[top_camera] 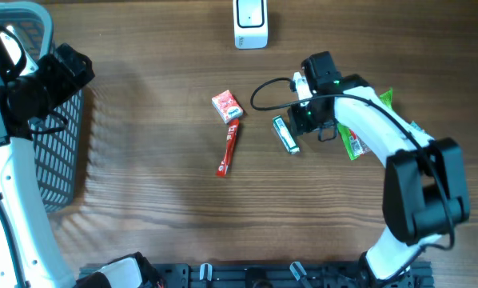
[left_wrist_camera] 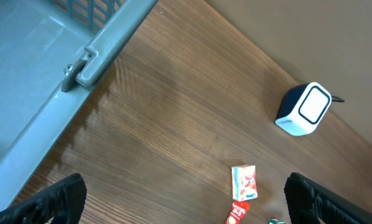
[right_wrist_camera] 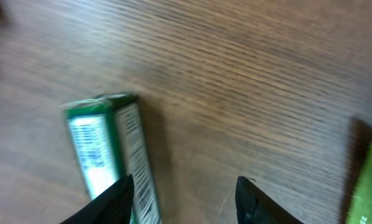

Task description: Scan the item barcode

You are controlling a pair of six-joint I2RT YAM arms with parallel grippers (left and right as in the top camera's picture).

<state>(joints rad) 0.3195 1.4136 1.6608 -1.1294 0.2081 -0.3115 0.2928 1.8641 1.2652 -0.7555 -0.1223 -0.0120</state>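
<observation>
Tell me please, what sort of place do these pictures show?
Most likely a mock shop checkout on a wooden table. There is a white barcode scanner, a grey mesh basket at one side, and small packaged goods such as a red box and a green pack.

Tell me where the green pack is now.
Overhead, the green pack lies on the table right of centre, beside the right gripper, between the red stick and the green bag.
</observation>
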